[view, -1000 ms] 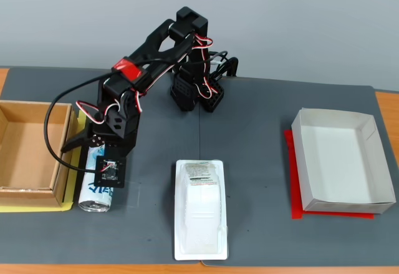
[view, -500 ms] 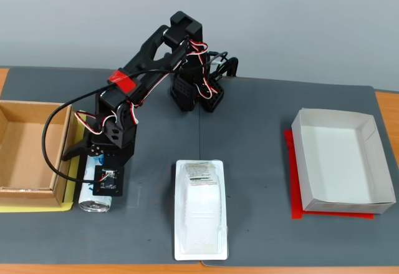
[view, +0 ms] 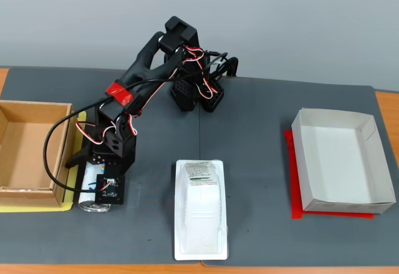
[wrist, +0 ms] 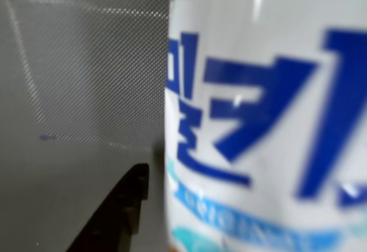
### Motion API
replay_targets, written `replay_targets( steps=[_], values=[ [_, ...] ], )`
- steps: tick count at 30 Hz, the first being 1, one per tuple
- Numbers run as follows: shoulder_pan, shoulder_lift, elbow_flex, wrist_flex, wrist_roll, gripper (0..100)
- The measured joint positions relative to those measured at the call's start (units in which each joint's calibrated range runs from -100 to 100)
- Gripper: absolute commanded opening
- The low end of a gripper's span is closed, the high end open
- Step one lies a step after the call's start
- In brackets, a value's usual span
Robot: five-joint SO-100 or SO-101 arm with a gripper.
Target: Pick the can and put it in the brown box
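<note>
The can (view: 95,194) is seen lying on the table (view: 262,161), just beside the right wall of the brown box (view: 28,152) in the fixed view, with the tool (view: 93,177) lowered over it. In the wrist view the can (wrist: 264,120) fills the right side, one dark finger (wrist: 117,217) showing beside it. The can is not clamped.

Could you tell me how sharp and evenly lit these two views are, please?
Wrist view: the can fills the right side, too close, its blue lettering blurred; the mat's weave is sharper. Fixed view: sharp and evenly lit, soft shadows only, the claw partly covering the can.
</note>
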Motion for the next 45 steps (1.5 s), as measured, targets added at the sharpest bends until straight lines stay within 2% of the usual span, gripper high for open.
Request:
replay_targets(
  steps=[14, 22, 30, 39, 45],
  values=[
    [-0.3, 1.61, 0.0, -3.37, 0.0, 48],
    [-0.22, 1.61, 0.0, -3.37, 0.0, 23],
    [0.3, 1.44, -0.09, -3.81, 0.0, 8],
    [0.37, 0.25, -0.09, -3.37, 0.0, 7],
    [0.0, -6.59, 0.09, -2.77, 0.1, 7]
  ],
)
